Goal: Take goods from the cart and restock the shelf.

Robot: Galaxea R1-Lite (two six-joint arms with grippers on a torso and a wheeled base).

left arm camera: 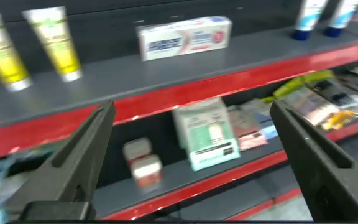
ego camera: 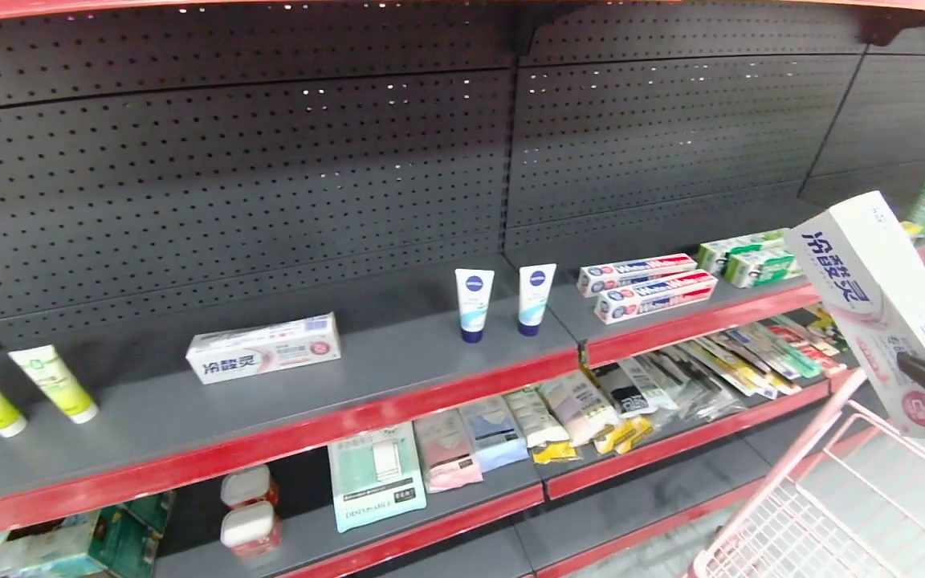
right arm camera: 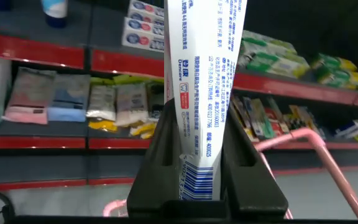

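Mid-carry: on my right gripper (right arm camera: pixel 196 127) the jaws clamp the long white toothpaste box (ego camera: pixel 872 297); left gripper (left arm camera: pixel 191 109) jaws apart. Next, I reckon, it goes on the grey red-edged shelf (ego camera: pixel 398 361).

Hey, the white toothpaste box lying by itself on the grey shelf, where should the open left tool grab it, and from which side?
Probably mid-length, from above and the front: the white toothpaste box lies lengthwise along the shelf with nothing beside it, so the left tool can close across its narrow depth, front face to back.
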